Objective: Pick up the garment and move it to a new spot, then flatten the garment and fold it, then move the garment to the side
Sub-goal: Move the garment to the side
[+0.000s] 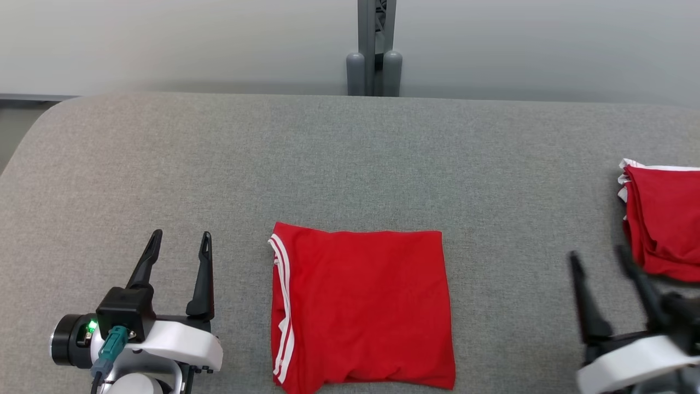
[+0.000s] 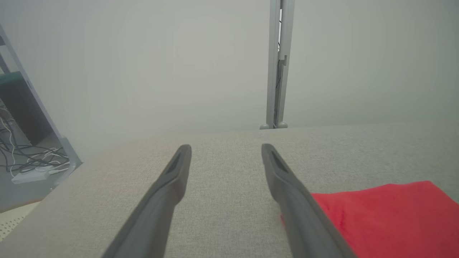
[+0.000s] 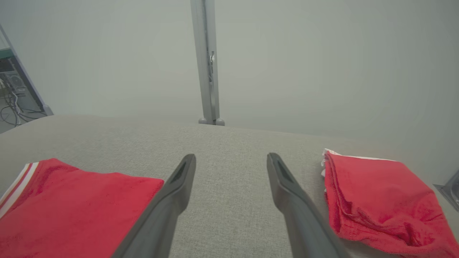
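Lying folded on the table [image 1: 164, 164] — garment [image 1: 366, 306], red pile [image 1: 664, 219] well apart

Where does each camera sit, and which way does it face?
Head view: on the head, looking forward and down at the grey table; left gripper lower left, right gripper lower right, folded red garment between them.
Left wrist view: on the left wrist, looking along its two open fingers across the table toward the wall post.
Right wrist view: on the right wrist, same heading; own fingers between garment and red pile.
Shared: both wrist views catch the garment and the post.
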